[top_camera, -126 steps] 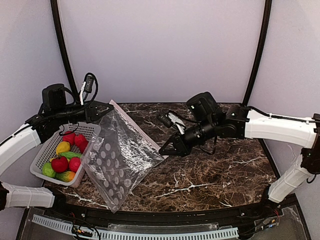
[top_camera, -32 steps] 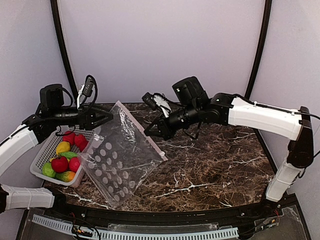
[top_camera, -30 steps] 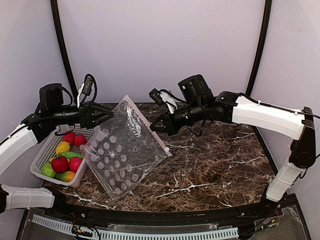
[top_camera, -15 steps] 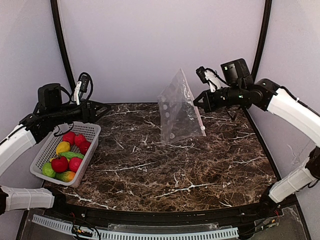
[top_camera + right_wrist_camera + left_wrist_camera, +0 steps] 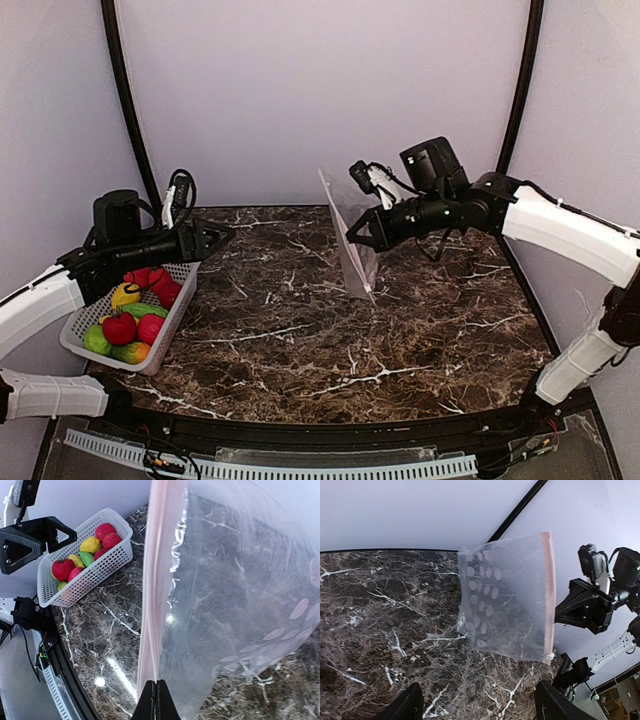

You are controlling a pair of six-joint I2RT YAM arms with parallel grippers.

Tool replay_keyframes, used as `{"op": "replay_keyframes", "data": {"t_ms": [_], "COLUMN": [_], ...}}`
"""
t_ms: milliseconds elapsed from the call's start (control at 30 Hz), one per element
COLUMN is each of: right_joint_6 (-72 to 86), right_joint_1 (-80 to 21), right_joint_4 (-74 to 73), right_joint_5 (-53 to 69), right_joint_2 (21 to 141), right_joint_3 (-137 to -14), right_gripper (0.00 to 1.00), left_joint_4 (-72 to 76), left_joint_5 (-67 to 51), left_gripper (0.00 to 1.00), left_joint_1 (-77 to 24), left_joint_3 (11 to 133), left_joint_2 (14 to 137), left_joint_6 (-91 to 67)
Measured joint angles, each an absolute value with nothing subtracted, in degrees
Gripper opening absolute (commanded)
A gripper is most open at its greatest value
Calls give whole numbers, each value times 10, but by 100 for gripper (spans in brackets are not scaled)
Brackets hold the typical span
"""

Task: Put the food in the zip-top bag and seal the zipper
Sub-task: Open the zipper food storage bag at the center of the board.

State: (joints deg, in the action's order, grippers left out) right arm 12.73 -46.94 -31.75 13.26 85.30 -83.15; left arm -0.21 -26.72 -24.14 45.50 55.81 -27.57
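- Zip-top bag (image 5: 352, 245) no longer hangs stretched between both end effectors beside the basket (image 5: 176, 318); it has been carried toward the middle of the counter (image 5: 400, 340) and now hangs upright, edge-on to the top view.
- Right end effector (image 5: 352, 234) is clenched on the bag's pink zipper (image 5: 548, 595) edge, which runs vertically with the white slider (image 5: 549, 656) at its lower end.
- Whether the bag's bottom corner touches the counter cannot be told.
- Left end effector (image 5: 220, 238) has come away from the bag, its jaws spread and grasping nothing, poised over the basket's far rim.
- Food (image 5: 135, 310) sits in the basket as before, well apart from the bag.
- Judgement: nothing is loaded yet. The bag is now presented for opening, but its mouth looks shut, so the free arm likely has to part it first.
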Motion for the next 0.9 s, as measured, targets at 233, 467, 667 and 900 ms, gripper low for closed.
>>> {"op": "replay_keyframes", "data": {"t_ms": [233,467,667,900], "right_joint_6": [193,225,239,245], "right_joint_1": [-502,-514,-515,-517], "right_joint_4": [-215,-150,-127,-120], "right_joint_5": [179,196,197,198], "right_joint_2": [926,950,963,967], "right_joint_3": [-795,-796,-796,-796], "right_gripper": [0,0,0,0], "left_joint_4": [89,180,237,272], "left_joint_5": [-234,-205,-194,-190], "left_gripper": [75,74,74,66], "left_joint_1": [-343,-386,-412,-421], "left_joint_3": [416,387,382,383], "left_joint_2": [598,655,689,723], "left_joint_6": [-343,-404,-433,-444]}}
